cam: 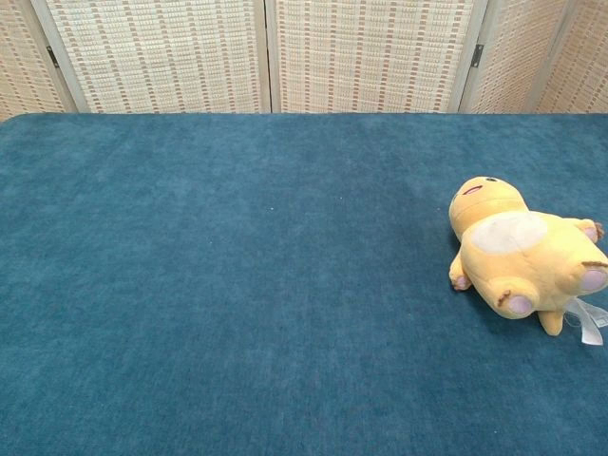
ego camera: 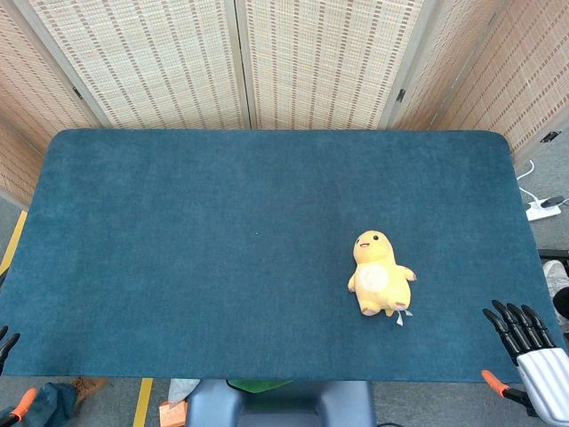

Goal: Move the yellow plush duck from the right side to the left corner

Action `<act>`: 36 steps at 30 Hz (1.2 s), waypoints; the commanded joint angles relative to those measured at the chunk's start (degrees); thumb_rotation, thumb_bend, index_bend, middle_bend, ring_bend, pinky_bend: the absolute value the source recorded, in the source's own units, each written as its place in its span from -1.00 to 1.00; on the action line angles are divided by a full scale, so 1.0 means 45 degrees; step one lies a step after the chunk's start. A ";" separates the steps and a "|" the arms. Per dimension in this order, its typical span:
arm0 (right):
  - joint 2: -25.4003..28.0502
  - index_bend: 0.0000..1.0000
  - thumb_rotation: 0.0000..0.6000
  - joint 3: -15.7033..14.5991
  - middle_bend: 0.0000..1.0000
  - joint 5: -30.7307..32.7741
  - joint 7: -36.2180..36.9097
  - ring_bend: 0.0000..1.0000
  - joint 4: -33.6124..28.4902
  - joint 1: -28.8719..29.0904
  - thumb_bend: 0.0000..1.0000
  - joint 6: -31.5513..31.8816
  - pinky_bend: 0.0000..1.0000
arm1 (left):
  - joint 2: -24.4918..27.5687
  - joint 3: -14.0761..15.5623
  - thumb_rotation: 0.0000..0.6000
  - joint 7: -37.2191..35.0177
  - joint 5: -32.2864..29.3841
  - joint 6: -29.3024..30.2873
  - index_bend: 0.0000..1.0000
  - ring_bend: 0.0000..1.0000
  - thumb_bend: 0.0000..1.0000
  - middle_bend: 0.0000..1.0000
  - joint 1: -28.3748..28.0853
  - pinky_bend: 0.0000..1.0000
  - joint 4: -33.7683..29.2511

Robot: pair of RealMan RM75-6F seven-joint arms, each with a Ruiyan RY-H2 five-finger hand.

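Note:
The yellow plush duck [ego camera: 380, 275] lies on its back on the right half of the blue table [ego camera: 222, 240], head pointing away from me, white belly up. In the chest view the duck [cam: 527, 255] fills the right edge, a white tag trailing from its feet. My right hand [ego camera: 532, 352] hovers at the table's near right corner, black fingers apart and holding nothing, well to the right of the duck. Only the fingertips of my left hand [ego camera: 6, 342] peek in at the near left edge. Neither hand appears in the chest view.
A woven folding screen [ego camera: 284, 62] stands behind the table. A white power strip [ego camera: 542, 210] lies on the floor off the right side. The blue felt surface [cam: 237, 285] stretches bare to the left of the duck.

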 commanded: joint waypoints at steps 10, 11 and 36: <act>-0.0578 -1.00 1.00 0.0865 -1.00 0.0774 -0.0598 -1.00 -0.0345 0.1583 -0.72 -0.2325 -1.00 | -0.0039 -0.0221 1.00 0.0607 -0.0271 -0.1007 -1.00 -1.00 -0.41 -1.00 -0.0567 -0.64 -0.0264; -0.0722 -1.00 1.00 0.1109 -1.00 0.0988 -0.0838 -1.00 -0.0518 0.2028 -0.72 -0.2956 -1.00 | 0.0009 -0.0307 1.00 0.0777 -0.0433 -0.1251 -1.00 -1.00 -0.41 -1.00 -0.0694 -0.64 -0.0406; -0.6290 0.34 1.00 0.2758 0.59 0.2105 -0.2288 0.50 0.3025 0.6372 0.18 -0.5952 0.88 | 0.0262 -0.1014 1.00 0.0656 -0.2292 -0.2901 -1.00 -1.00 -0.41 -1.00 -0.1548 -0.67 -0.0987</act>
